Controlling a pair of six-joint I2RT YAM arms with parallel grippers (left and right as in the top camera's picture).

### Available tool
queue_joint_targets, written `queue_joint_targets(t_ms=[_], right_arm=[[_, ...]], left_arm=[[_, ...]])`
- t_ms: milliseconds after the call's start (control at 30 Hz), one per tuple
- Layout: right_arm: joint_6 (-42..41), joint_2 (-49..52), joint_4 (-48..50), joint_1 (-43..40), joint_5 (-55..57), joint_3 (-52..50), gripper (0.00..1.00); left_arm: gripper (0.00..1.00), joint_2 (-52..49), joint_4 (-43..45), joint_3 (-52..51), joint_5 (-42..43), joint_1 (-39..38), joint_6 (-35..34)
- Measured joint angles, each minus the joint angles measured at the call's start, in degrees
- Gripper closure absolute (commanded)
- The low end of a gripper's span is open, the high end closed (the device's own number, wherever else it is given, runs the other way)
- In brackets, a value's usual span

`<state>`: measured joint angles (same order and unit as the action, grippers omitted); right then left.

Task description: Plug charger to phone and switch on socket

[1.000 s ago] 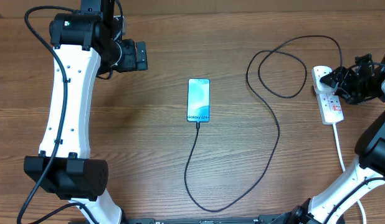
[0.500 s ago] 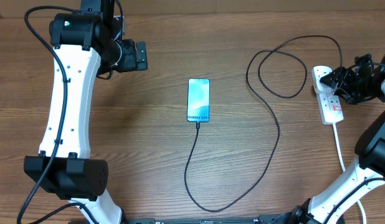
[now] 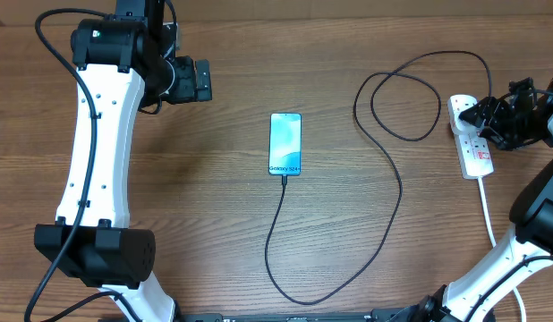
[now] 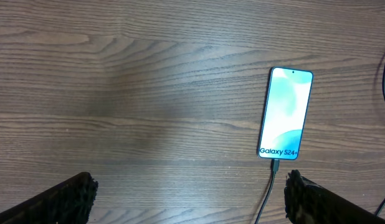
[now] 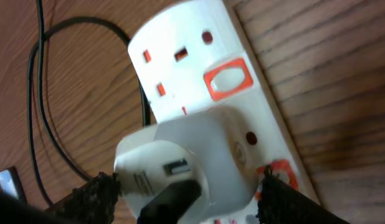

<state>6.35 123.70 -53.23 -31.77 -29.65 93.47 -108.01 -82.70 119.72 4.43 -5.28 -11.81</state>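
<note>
Glowing teal, the phone (image 4: pixel 287 112) has the charger (image 4: pixel 274 168) attached.

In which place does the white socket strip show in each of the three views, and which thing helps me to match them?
Overhead: the socket lies at the right edge, above the middle.
Left wrist: not in it.
Right wrist: the socket fills the middle, from the top to the lower right.
Shared landmark: the charger cable, thin and black, shows in all three views.
</note>
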Motion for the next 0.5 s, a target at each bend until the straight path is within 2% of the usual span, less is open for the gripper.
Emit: queue_joint_targets(t_ms=[500], right_arm=[[-1.11,-0.55,-0.28,0.57,-1.46,-1.03,0.27]], left_arm=[[0.0,0.0,0.0,0.0,0.0,0.0,0.02]])
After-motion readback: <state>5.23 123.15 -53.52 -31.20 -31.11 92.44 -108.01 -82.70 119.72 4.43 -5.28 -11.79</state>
